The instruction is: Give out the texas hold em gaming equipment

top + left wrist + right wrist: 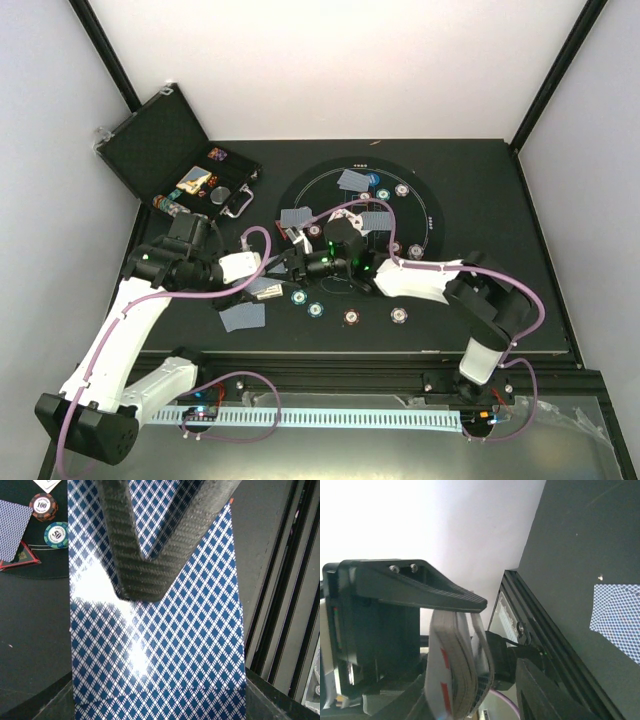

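Black desk [480,200] below, the deck of playing cards [160,645] sits clamped in the closed left tool [142,594] over the near edge of the round mat [292,190]. The right tool [500,632] straddles the deck's edge; I cannot tell whether it grips. Poker chips [351,316] lie nearby.

Far left corner of the counter [480,200]: open case [160,135], lid up on its far-left side. Right of it, mid-counter, round mat [312,190]. On the mat: far card [353,180] at the back, left card [297,217] by the left rim, middle card [375,220] right of that, cluster of chips [401,189] at back right. Along the mat's near edge, row of four chips [351,317]. Left of that row, loose card [243,317] on bare counter. Just behind the loose card, deck of cards [265,288]. At the mat's rim, red triangle marker [20,560], with two chips [56,534] just beside it.
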Controlling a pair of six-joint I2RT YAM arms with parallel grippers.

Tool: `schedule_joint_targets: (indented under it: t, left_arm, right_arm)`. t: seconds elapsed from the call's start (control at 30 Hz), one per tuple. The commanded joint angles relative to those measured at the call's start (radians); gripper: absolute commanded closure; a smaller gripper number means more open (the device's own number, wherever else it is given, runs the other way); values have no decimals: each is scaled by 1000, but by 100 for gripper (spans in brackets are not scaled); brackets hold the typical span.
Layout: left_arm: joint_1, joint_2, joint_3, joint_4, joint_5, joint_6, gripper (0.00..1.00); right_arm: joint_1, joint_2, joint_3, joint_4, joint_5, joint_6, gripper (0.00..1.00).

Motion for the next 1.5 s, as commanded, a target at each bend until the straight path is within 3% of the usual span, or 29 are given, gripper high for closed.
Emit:
schedule_joint_targets:
  t: [0.0, 0.27, 0.5, 0.83, 0.97, 1.33, 1.43, 1.47]
  left_arm:
    - [0, -6, 34, -11, 37, 8, 98]
    - [0, -10, 6, 3, 18, 8, 98]
    - [2, 5, -40, 50, -51, -2, 98]
    - [51, 57, -272, 254, -214, 23, 98]
    - [95, 112, -337, 319, -231, 45, 98]
    - [101, 282, -412, 476, -252, 57, 70]
    - [101, 303, -421, 501, -252, 60, 57]
    - [101, 306, -426, 507, -251, 60, 48]
  right_arm:
    - [-18, -47, -28, -10, 52, 19, 67]
    - [-40, -113, -78, 71, 46, 73, 90]
    - [-147, -188, -167, 72, 10, 58, 95]
    - [-572, -279, -148, -405, -33, -314, 95]
    - [-710, -266, -136, -494, -15, -395, 95]
    - [-874, -104, -69, -495, -21, -429, 97]
    - [-906, -68, -37, -504, -38, -438, 97]
    - [-911, -55, -24, -514, -42, -445, 97]
